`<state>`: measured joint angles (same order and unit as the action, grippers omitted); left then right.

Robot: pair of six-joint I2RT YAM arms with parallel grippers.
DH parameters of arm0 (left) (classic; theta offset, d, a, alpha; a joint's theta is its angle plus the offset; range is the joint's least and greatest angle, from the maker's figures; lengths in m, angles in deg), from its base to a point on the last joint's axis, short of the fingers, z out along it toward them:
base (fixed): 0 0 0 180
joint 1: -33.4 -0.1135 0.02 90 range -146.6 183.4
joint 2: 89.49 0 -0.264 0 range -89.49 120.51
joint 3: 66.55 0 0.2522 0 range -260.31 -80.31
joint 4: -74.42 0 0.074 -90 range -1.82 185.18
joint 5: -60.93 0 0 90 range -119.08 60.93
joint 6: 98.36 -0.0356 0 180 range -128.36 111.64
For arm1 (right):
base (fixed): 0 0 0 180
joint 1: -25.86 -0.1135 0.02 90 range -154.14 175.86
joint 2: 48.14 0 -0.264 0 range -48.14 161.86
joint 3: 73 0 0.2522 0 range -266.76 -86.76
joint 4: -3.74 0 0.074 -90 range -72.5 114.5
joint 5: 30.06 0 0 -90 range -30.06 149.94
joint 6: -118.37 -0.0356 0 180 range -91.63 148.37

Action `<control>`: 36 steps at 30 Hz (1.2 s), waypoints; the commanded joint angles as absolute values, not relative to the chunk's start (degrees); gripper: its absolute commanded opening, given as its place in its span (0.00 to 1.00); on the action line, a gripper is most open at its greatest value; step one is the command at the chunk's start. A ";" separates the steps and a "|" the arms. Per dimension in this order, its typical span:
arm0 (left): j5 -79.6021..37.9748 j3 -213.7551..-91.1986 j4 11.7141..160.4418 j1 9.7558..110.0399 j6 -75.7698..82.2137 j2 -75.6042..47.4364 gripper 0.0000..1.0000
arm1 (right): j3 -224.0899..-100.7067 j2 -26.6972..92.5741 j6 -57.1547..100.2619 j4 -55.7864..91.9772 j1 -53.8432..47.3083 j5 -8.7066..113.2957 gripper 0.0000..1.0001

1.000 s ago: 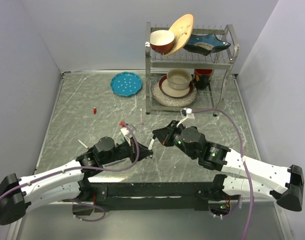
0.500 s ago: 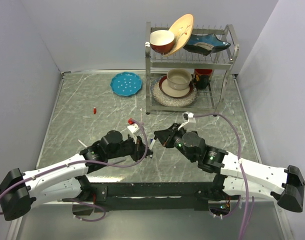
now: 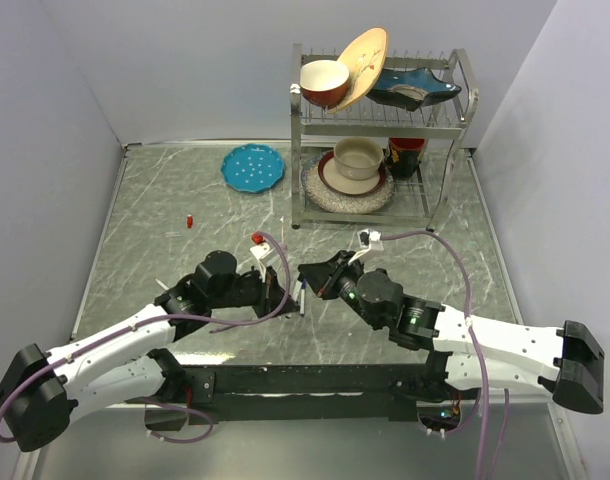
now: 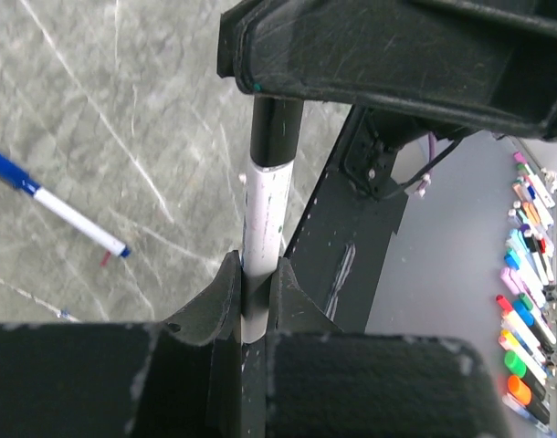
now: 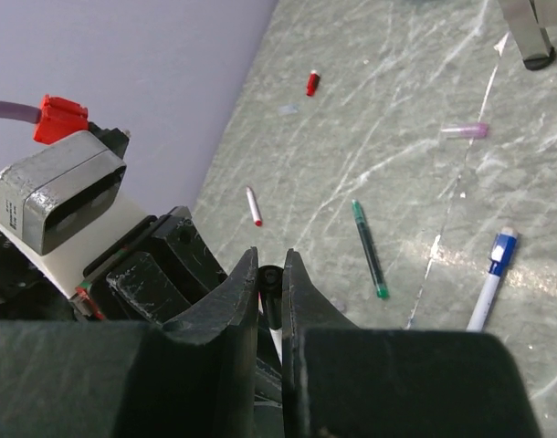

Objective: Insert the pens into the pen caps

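My left gripper (image 4: 258,269) is shut on the white barrel of a pen (image 4: 265,210), which stands up from the jaws. The pen's upper end sits inside a black pen cap (image 4: 277,132). My right gripper (image 5: 272,265) is closed around that black cap (image 5: 272,276), tip to tip with the left gripper (image 3: 285,290) at the table's near middle. On the table lie a red-tipped pen (image 5: 252,205), a dark green pen (image 5: 369,248) and a blue-ended pen (image 5: 493,269). A red cap (image 3: 189,219) lies far left.
A metal dish rack (image 3: 375,130) with bowls and plates stands at the back right, and a blue plate (image 3: 252,166) lies left of it. A small purple piece (image 5: 466,130) rests near the rack's foot. Coloured markers (image 4: 525,301) lie beyond the table edge.
Both arms have sunk a little towards the table, the grippers staying together. The right gripper's jaws have eased slightly around the black cap.
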<state>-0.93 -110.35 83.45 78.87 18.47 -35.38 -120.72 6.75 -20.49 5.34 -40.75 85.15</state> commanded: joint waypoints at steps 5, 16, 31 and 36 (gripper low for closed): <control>-15.54 -119.51 68.76 74.00 18.36 -37.90 0.01 | -122.45 9.69 -20.77 23.12 -48.85 66.18 0.00; -12.64 -120.82 72.89 71.37 17.05 -37.55 0.01 | -124.02 13.46 -16.19 23.64 -50.69 60.11 0.00; -7.02 -119.77 70.52 64.95 19.94 -36.41 0.01 | -123.24 16.55 -14.35 23.66 -54.64 56.16 0.00; -5.35 -120.30 72.10 63.11 18.98 -36.75 0.01 | -124.30 17.52 -11.98 27.95 -56.58 56.95 0.00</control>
<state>10.93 -112.27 96.87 70.92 15.83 -36.00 -127.06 14.84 -11.16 8.09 -45.82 83.36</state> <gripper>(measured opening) 0.098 0.151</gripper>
